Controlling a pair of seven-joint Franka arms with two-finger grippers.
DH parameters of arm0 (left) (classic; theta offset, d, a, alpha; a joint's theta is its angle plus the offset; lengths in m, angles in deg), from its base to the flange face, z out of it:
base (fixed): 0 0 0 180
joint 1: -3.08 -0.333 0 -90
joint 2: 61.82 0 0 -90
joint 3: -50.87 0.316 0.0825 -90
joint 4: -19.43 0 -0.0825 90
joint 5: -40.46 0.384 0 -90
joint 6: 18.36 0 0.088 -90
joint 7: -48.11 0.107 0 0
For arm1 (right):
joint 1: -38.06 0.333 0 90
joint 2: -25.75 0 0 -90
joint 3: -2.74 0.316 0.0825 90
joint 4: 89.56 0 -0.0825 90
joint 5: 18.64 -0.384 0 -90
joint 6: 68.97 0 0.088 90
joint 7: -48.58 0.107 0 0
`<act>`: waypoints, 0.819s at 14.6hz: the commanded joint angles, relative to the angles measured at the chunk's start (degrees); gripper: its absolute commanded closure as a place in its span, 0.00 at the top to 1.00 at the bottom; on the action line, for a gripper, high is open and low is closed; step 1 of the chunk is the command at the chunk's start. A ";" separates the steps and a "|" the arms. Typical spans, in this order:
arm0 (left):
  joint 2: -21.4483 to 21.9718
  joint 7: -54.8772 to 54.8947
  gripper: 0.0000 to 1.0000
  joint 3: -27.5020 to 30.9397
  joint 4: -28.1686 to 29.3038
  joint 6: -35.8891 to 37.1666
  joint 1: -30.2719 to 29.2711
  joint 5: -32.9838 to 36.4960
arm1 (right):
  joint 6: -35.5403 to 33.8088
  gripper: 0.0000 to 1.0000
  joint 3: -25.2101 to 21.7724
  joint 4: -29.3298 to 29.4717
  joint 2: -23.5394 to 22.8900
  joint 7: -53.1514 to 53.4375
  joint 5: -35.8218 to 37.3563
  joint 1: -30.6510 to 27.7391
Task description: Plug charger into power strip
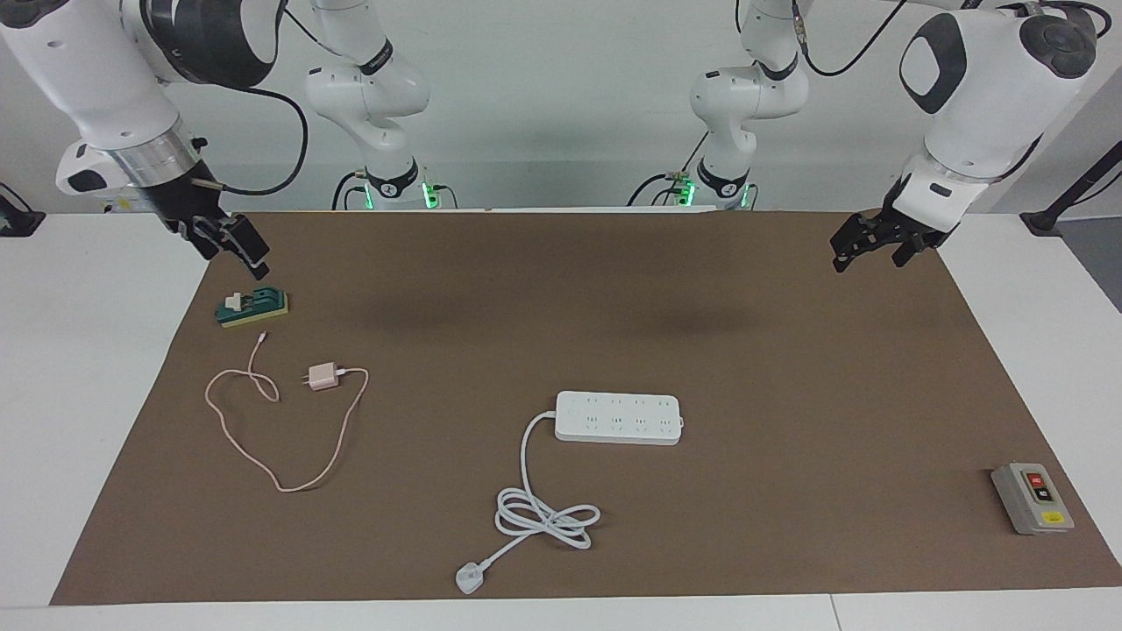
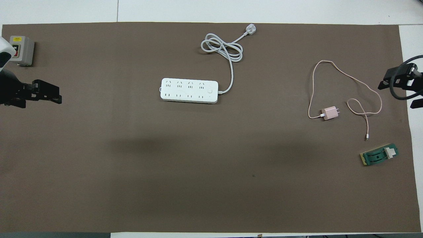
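— Brown mat [image 1: 789, 368] covers the desk; where's the charger [image 1: 322, 377]?
— Flat on it toward the right arm's end, cable looped round it, prongs unobstructed. The strip [image 1: 618, 417] lies mid-mat, well apart, sockets up.
— Grippers?
— Right gripper [image 1: 230, 244] hangs over the mat's right edge, left gripper [image 1: 869, 239] over the mat's edge; both sets of fingers open, empty. Bare mat between leaves room to carry it.
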State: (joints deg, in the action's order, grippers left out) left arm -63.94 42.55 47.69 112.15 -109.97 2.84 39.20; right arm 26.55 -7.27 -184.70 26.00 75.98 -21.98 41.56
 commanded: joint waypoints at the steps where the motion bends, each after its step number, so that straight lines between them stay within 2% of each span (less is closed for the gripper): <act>1: 0.10 -2.43 1.00 0.36 0.45 -0.32 0.50 -2.95 | -1.74 1.00 0.25 -2.59 0.02 12.99 -3.23 -0.50; 3: -0.78 -2.96 1.00 0.36 0.36 -0.32 0.58 -4.71 | -2.18 1.00 0.25 -4.08 -1.03 23.27 -6.39 -0.85; 5: -2.09 -3.66 1.00 0.45 0.36 -0.58 0.58 -11.02 | -2.53 1.00 0.16 -5.92 -2.96 31.72 -11.13 -3.04; 8: -2.88 -9.62 1.00 0.28 -1.05 -0.76 0.67 -14.45 | 0.18 1.00 0.16 -8.22 -6.04 32.72 -18.87 -5.69; 10: -3.68 -12.96 1.00 0.54 -1.40 0.29 0.06 -23.83 | 3.34 1.00 0.08 -9.62 -8.06 34.04 -22.65 -5.87; 12: -3.77 -9.84 1.00 0.80 -2.01 0.56 -0.65 -26.78 | 5.02 1.00 0.08 -9.80 -10.69 34.66 -26.08 -7.18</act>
State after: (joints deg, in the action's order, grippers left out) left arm -67.02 31.71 47.98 111.87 -110.40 2.71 15.37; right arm 29.82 -7.54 -193.75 16.90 109.16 -44.72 35.70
